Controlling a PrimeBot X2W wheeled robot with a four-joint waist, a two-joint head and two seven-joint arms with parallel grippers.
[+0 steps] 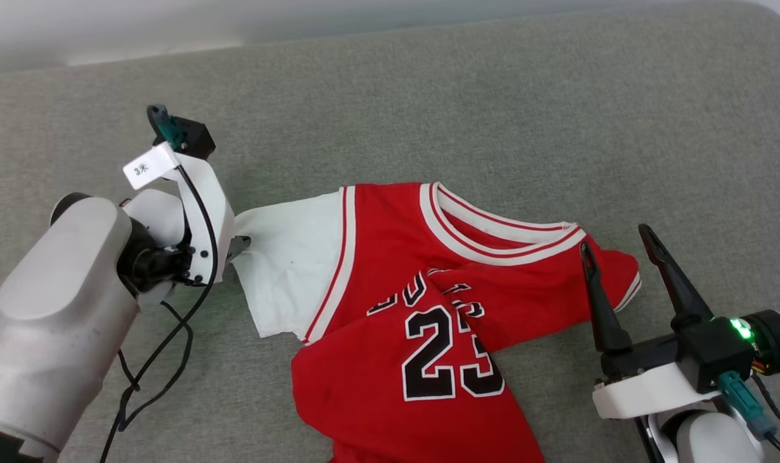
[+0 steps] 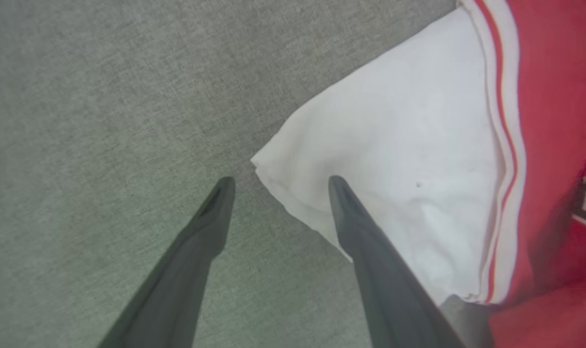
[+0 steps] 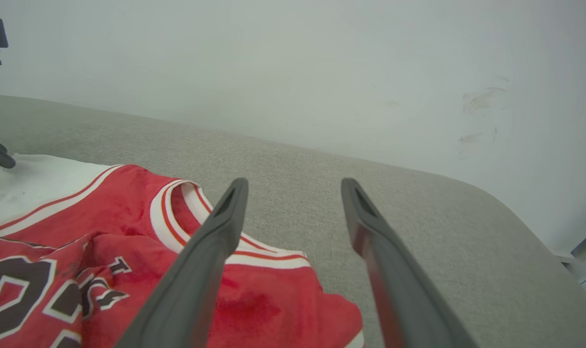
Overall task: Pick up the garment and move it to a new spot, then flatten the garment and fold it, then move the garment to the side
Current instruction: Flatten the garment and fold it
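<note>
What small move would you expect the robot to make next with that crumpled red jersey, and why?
Probably the left gripper eases down and closes on the corner of the white sleeve. Its open fingers bracket that corner, one over the sleeve, one over the grey cushion. The garment lies rumpled, and the right gripper stands open by the other shoulder, holding nothing.

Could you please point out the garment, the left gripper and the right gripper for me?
garment (image 1: 377,257), head view, red chest fabric above the lettering.
left gripper (image 2: 281,181), left wrist view, midway between its open fingertips.
right gripper (image 1: 615,236), head view, midway between its open fingertips.
</note>
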